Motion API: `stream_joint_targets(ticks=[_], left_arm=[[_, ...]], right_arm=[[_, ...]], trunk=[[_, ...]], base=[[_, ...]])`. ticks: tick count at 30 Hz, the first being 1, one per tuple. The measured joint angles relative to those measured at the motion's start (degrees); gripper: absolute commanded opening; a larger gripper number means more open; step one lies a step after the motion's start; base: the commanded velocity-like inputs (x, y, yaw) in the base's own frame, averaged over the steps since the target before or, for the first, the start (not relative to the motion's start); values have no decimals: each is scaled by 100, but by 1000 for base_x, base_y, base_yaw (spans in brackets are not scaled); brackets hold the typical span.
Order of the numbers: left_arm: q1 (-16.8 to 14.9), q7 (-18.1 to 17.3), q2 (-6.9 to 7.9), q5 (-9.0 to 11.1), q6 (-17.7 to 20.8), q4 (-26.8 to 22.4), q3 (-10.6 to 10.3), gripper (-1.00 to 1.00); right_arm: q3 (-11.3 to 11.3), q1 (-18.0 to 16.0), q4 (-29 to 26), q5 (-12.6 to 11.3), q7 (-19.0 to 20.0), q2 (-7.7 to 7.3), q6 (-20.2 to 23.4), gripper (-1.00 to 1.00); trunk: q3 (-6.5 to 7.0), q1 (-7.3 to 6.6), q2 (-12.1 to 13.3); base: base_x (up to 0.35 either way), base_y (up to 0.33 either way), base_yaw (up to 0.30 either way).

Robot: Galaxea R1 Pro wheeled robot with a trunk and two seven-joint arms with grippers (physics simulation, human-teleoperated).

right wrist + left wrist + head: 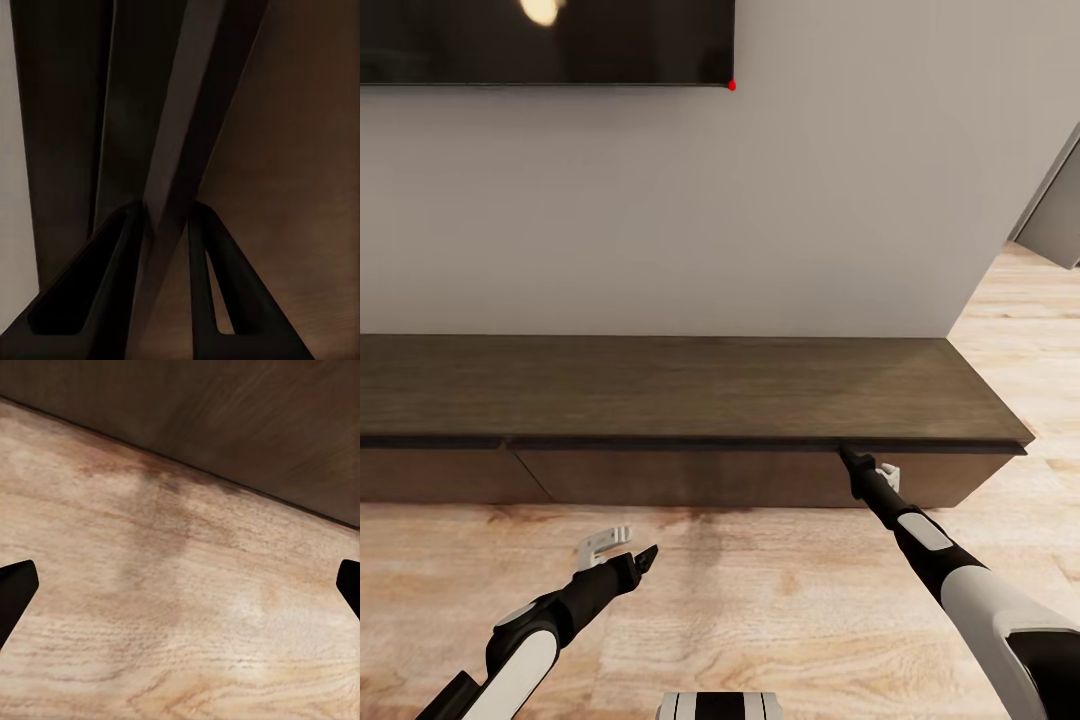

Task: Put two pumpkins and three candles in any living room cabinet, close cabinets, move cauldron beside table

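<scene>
The cabinet (690, 385) is a long, low dark-brown unit against the wall, and its drawer fronts (680, 478) sit flush. My right gripper (850, 458) reaches to the lip under the cabinet top near its right end. In the right wrist view its fingers (124, 247) stand close together with a thin dark edge of the cabinet (300, 150) between them. My left gripper (628, 550) hangs open above the floor in front of the cabinet (225, 412), holding nothing. The pumpkins, candles, cauldron and table are out of view.
A dark television (540, 40) hangs on the pale wall (780, 200) above the cabinet. Light wood floor (760, 600) runs in front and past the cabinet's right end, toward an opening (1055, 210) at the far right.
</scene>
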Motion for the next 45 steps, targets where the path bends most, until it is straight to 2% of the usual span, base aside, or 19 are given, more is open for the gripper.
stream_joint_targets(ticks=[17, 40, 42, 45], left_arm=[[0, 3, 0, 0, -9, 1, -67, 100], [0, 2, 0, 0, -9, 2, -71, 100], [0, 2, 0, 0, -9, 3, -71, 100], [-1, 2, 0, 0, -9, 4, -72, 100]], right_arm=[[3, -1, -3, -10, -9, -1, 6, -100], [12, -3, 5, -21, -4, -4, 38, -100], [13, -3, 5, 14, 10, -15, 61, -100], [24, -5, -18, 246, 31, -67, 101, -100]], trunk=[[0, 1, 0], [1, 2, 0], [1, 2, 0], [1, 2, -1]], base=[[-20, 0, 0], [-268, 0, 0], [-278, 0, 0], [-278, 0, 0]])
